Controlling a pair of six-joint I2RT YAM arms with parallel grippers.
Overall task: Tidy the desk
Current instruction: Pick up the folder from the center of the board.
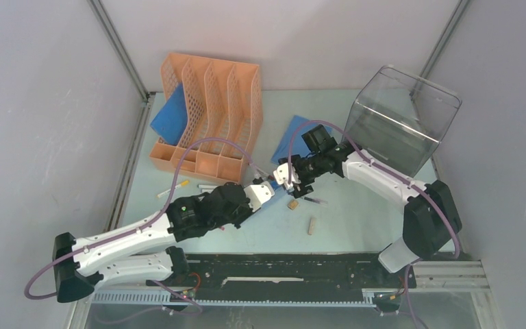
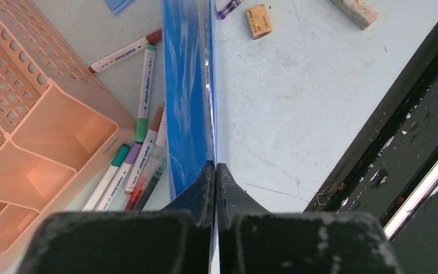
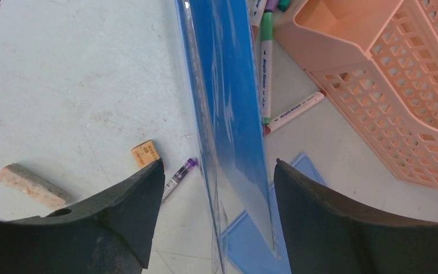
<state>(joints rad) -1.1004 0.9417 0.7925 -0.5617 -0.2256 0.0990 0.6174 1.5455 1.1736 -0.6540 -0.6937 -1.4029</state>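
Gleaming blue plastic sleeve (image 2: 188,85), matte desk (image 2: 285,114)

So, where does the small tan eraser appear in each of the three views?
Top external: the eraser lies near the centre, beside the purple-capped pen.
Left wrist: eraser at the top edge, right of the blue folder.
Right wrist: eraser lower left, left of the folder.
Shared landmark: that pen, next to it everywhere.
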